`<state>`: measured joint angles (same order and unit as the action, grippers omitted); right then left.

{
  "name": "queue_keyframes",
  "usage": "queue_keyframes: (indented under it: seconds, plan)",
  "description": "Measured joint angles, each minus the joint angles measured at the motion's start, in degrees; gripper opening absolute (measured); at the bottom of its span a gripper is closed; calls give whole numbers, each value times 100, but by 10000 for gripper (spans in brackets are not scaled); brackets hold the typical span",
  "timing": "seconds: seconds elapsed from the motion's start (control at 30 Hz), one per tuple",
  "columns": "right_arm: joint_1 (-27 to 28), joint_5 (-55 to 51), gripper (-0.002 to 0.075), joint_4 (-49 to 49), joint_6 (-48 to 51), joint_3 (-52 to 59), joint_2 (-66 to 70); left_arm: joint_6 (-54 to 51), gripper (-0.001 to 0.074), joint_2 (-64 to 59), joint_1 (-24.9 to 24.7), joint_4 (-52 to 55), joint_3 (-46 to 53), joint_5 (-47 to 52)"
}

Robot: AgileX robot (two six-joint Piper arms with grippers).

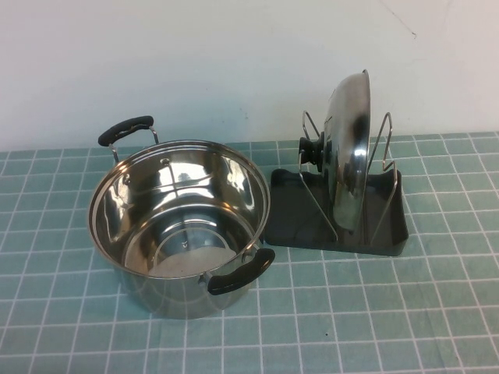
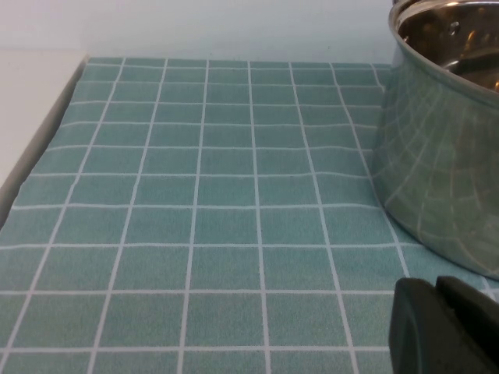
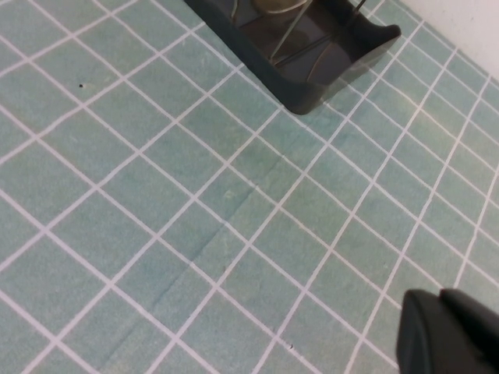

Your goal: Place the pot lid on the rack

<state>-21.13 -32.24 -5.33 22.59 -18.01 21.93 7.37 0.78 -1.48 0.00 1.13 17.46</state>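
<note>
While I scan from the left, I see only a black corner of my left end effector (image 2: pixel 444 327) in its wrist view, low over the green checked mat (image 1: pixel 437 312) on the worktop, just beside the near left wall of the steel pot (image 1: pixel 179 226); I cannot tell how far its fingers are apart, and it has hold of nothing that I can see. That pot stands open at centre left, one black handle (image 1: pixel 125 129) at its far left and the other handle (image 1: pixel 242 271) at its near right. Just right of the pot, close but apart from it, sits the rack (image 1: pixel 312 222), a dark tray with two upright wire loops (image 1: pixel 383 167). My pot lid (image 1: pixel 351 148) stands on edge in the rack between those loops, leaning a little, its black knob (image 1: pixel 312 152) facing left toward the pot. Farther right, my right end effector (image 3: pixel 452 335) shows only as a dark corner in its wrist view, above bare mat near the rack's end; I cannot tell its opening either.
</note>
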Motion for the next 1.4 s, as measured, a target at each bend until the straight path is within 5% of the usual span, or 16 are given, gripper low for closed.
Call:
queue_keyframes:
  seconds: [1.1,1.4]
  plan:
    - [0,13,0,-164,0,22,-101,-25,-2,0,19,0,-10,12]
    - [1187,88,0,-99,0,379,-1537,-25,-2,0,19,0,-10,12]
